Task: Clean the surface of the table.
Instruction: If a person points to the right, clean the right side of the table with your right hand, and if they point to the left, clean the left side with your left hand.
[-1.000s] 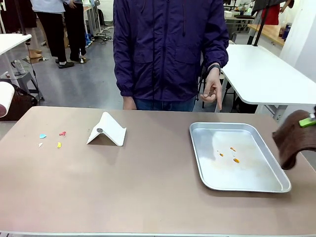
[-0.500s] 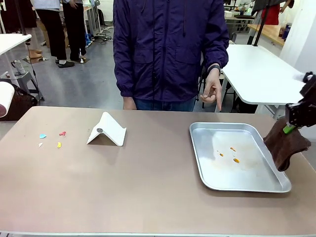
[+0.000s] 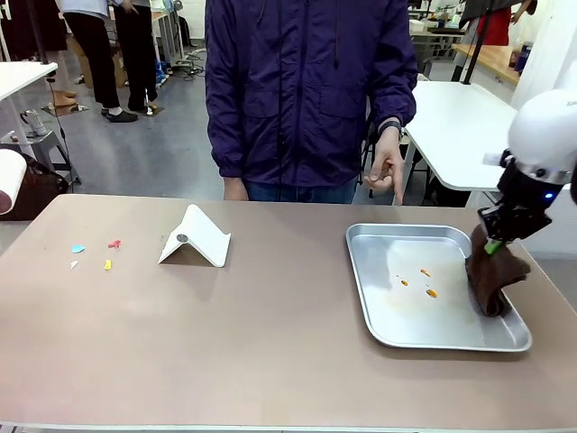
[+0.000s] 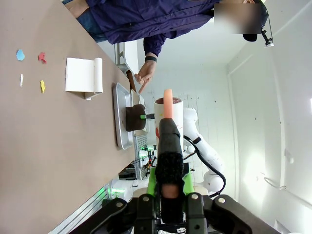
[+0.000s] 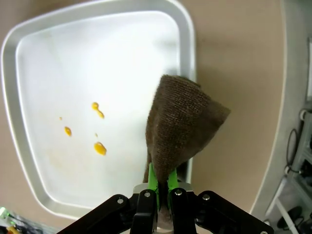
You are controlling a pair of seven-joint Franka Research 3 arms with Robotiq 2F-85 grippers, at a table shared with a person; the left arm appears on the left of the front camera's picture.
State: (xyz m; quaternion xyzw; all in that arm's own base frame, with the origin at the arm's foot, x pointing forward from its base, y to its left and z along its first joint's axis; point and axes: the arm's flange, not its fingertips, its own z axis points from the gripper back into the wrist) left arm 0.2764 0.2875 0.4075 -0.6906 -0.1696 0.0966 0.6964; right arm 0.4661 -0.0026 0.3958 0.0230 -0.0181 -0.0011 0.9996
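Brown cloth (image 3: 491, 280) pinched in right fingers (image 5: 152, 179), hiding tray (image 3: 406, 228) rim, left fingers (image 4: 187, 184) clamping unidentifiable tool (image 4: 168, 141)

The front camera sits at the near edge of the counter (image 3: 270, 352), facing across it to the person (image 3: 306, 90) at the far side; the left wrist camera, rolled sideways, looks from the left rightward along the counter, past the black handle (image 4: 169, 146) in its hand (image 4: 169, 184); the right wrist camera hangs close above the tray (image 5: 136, 58), facing down; all three share tray and brown cloth (image 5: 180, 122).
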